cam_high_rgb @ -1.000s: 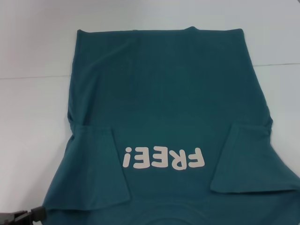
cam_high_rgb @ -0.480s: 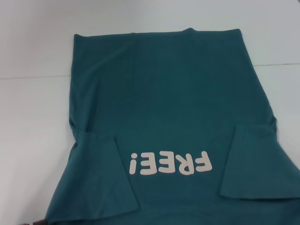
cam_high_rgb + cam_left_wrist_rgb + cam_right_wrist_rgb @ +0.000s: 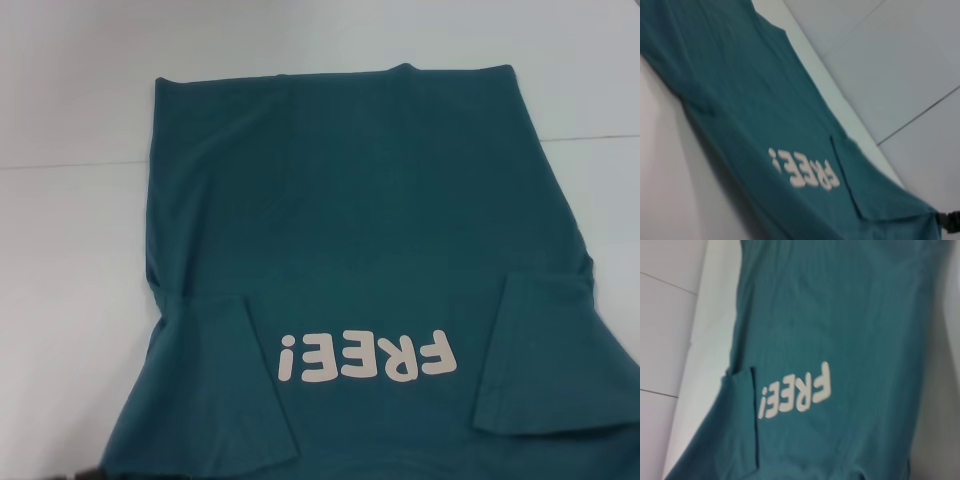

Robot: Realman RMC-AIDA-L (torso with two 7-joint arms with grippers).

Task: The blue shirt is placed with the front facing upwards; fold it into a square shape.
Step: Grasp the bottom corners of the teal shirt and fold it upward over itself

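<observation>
Matt cloth blue shirt (image 3: 350,220), smooth white table (image 3: 70,250)

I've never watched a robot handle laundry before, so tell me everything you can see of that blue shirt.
The blue shirt is a dark teal short-sleeved tee of soft, cotton-like cloth. It lies front up on a pale table, hem at the far end, collar end lifted. Both sleeves are folded inward over the chest, either side of white "FREE!" lettering, which reads upside down from the head view. The collar end runs out of view. Both claws hold it there.

Bare white table (image 3: 70,230) over pale floor tiles (image 3: 900,65): lab-like.
</observation>
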